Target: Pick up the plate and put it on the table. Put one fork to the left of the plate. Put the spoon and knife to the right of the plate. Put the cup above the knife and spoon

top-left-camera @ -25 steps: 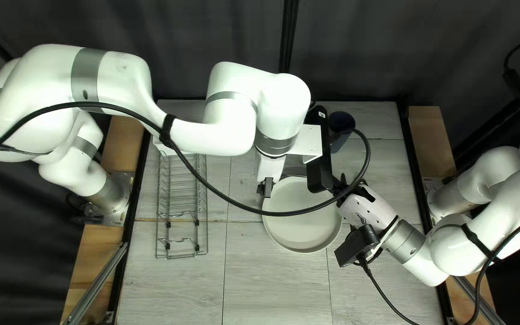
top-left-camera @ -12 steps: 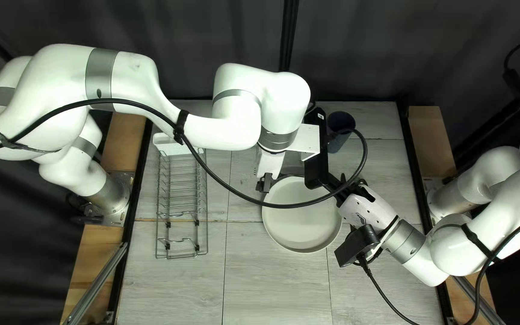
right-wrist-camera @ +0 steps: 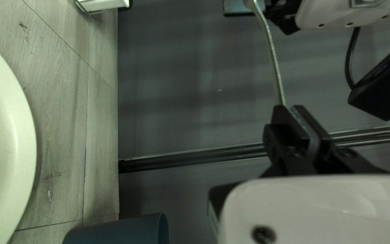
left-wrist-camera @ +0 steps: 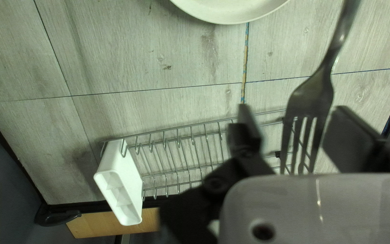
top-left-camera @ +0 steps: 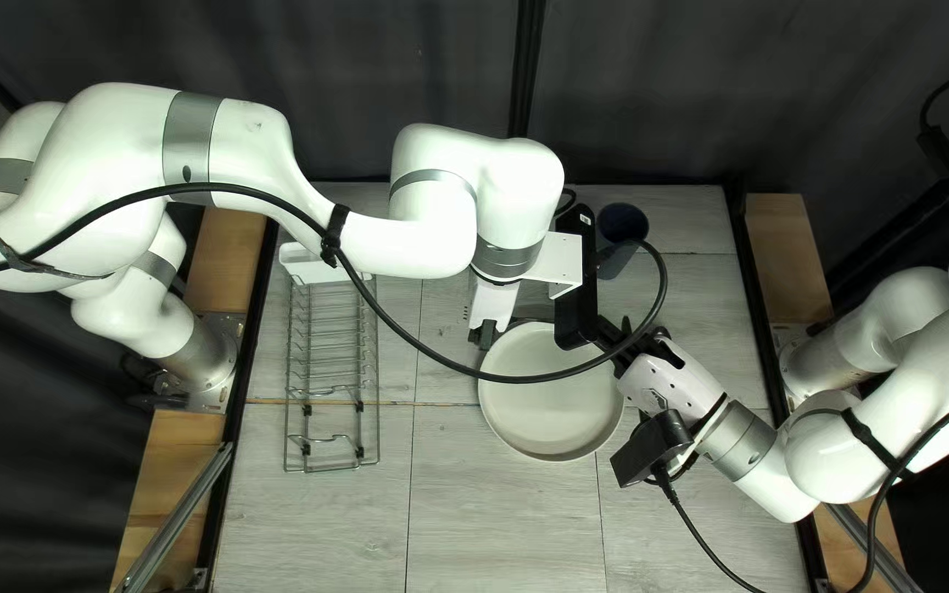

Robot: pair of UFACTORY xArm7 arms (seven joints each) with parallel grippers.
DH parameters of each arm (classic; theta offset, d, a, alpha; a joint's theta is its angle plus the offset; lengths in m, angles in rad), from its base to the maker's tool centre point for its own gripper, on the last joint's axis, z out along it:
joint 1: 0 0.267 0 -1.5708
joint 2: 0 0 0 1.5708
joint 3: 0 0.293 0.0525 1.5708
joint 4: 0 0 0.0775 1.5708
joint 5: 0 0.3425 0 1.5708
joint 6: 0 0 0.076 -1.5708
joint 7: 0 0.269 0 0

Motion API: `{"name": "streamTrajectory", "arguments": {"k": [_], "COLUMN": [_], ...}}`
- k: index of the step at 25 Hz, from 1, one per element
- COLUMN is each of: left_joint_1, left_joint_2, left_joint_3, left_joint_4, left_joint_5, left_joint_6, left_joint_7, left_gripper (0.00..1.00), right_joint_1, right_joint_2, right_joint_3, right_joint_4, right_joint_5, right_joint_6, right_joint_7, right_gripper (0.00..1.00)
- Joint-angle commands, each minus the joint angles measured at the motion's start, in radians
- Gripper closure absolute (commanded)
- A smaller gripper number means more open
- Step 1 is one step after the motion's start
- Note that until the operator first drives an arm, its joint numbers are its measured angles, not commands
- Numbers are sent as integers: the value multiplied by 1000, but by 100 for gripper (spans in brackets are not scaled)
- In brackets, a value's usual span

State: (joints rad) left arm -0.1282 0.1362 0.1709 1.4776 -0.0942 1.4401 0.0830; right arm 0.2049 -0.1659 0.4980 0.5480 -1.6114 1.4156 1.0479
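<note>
The right hand (top-left-camera: 628,339) pinches the handle end of a fork (left-wrist-camera: 313,96) above the desk (top-left-camera: 497,527). The left hand (top-left-camera: 484,334) is closing, with the fork's tines between its fingers. The plate (top-left-camera: 551,415) lies on the desk, to the right of the wire dish rack (top-left-camera: 332,390). The dark blue cup (top-left-camera: 622,224) is beyond the plate, toward the far edge.

Both wrist views crop the plate (top-left-camera: 549,423). The left crops the fork (left-wrist-camera: 313,96), the right the cup (right-wrist-camera: 120,231).
</note>
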Motion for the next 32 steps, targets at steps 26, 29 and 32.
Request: {"name": "streamTrajectory", "arguments": {"k": [26,29,32], "left_joint_1": [-29,-29,-29], "left_joint_2": [-286,-286,-286], "left_joint_3": [-35,-35,-35], "left_joint_4": [-281,-281,-281], "left_joint_5": [149,149,149], "left_joint_6": [18,18,18], "left_joint_7": [-1,-1,-1], "left_gripper": [100,100,100], "right_joint_1": [0,0,0], "right_joint_2": [0,0,0], "right_joint_3": [0,0,0], "right_joint_4": [0,0,0], "right_joint_5": [0,0,0], "right_joint_6": [0,0,0], "right_joint_7": [0,0,0], "right_gripper": [0,0,0]}}
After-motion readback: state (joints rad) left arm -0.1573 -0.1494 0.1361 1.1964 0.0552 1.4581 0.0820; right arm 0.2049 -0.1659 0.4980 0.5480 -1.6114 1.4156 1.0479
